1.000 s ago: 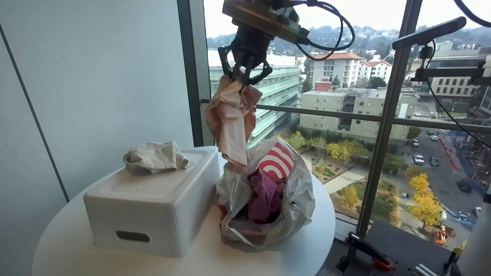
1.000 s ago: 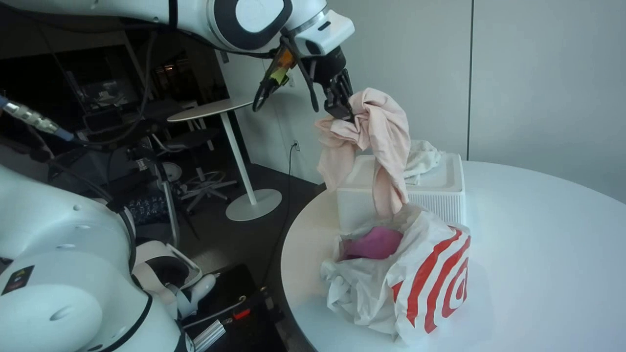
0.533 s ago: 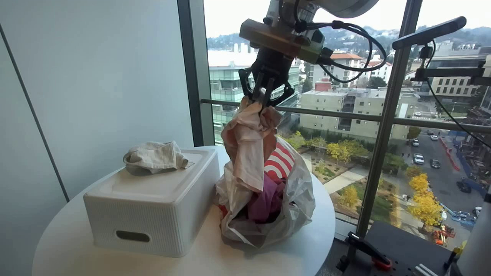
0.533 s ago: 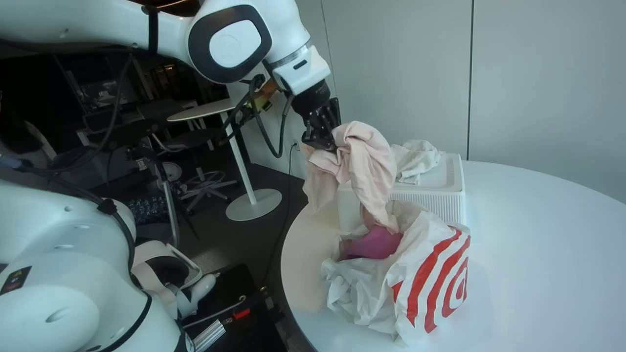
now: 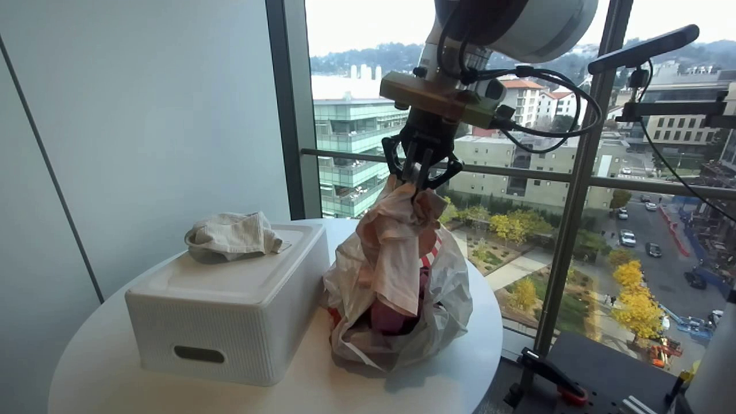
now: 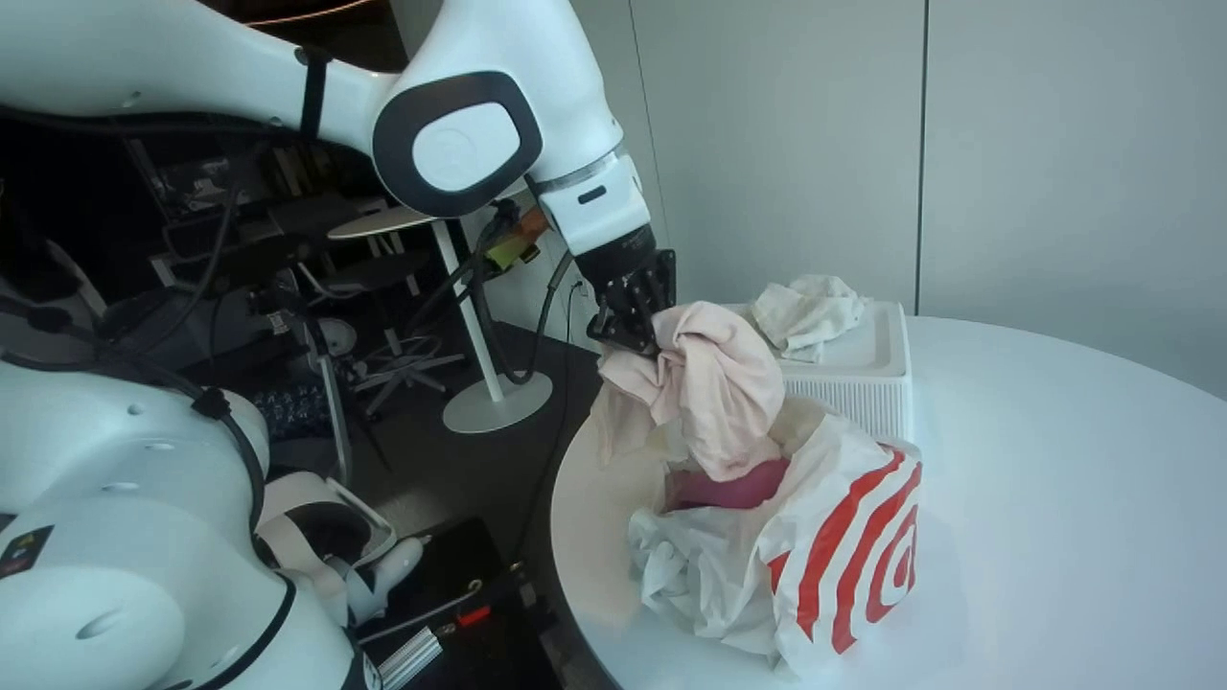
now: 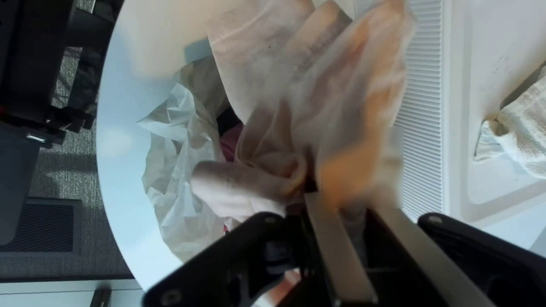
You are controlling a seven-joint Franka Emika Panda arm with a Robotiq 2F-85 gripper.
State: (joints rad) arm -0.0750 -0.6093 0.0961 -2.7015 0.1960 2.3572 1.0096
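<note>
- Jaws clamp a pale pink cloth (image 5: 391, 247) in an exterior view; it hangs at the open mouth of a plastic shopping bag (image 5: 453, 307), beside a ribbed storage box (image 5: 201, 322).
- In an exterior view, the round tabletop (image 6: 1045, 537) extends well past the bag's bullseye side; its rim curves near the opposite side.
- Wrist view: the cloth hides part of the bag's crumpled edge.

Pale pink cloth (image 6: 724, 393), mostly black end effector (image 5: 414, 183), magenta fabric (image 6: 736, 489), white bag (image 6: 709, 575) ringed in red, cream rag (image 5: 236, 234), white ribbed box (image 5: 207, 322), white worktop (image 6: 1045, 498)
</note>
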